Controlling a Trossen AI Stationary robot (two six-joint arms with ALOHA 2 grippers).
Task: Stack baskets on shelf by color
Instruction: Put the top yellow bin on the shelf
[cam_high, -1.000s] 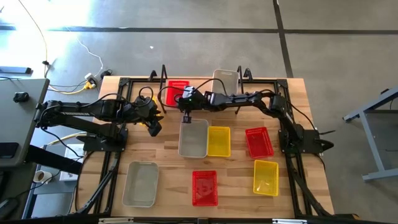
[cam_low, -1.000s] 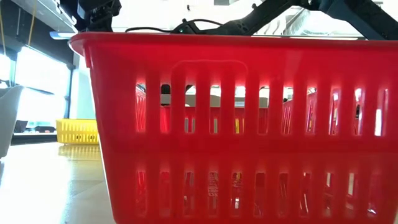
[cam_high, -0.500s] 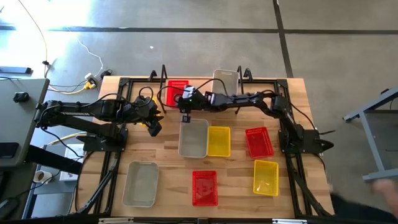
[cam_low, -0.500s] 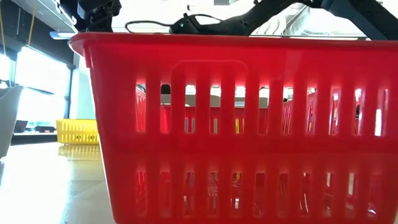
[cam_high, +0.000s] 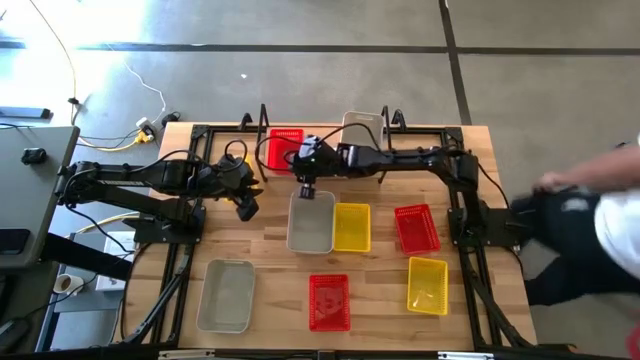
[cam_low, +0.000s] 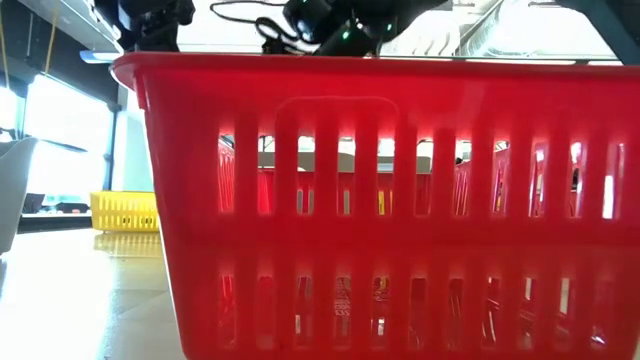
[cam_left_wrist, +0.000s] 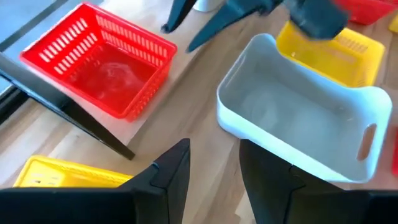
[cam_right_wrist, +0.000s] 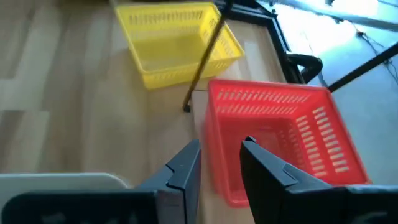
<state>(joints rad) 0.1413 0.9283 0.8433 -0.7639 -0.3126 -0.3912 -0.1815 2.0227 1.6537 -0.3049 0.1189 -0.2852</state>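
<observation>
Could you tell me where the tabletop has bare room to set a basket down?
Bare wood lies between the grey-white plastic basket and the red mesh basket at the front. It is crowded mid-table around the white basket and the adjacent yellow basket.

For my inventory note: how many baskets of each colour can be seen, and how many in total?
Red baskets: 3
Yellow baskets: 3 (one mostly hidden from above)
White baskets: 3
Total: 9

A workshop or lab: bare concrete floor (cam_high: 300, 90), loose cables (cam_high: 140, 85), butcher-block table (cam_high: 260, 250) framed in black metal.
</observation>
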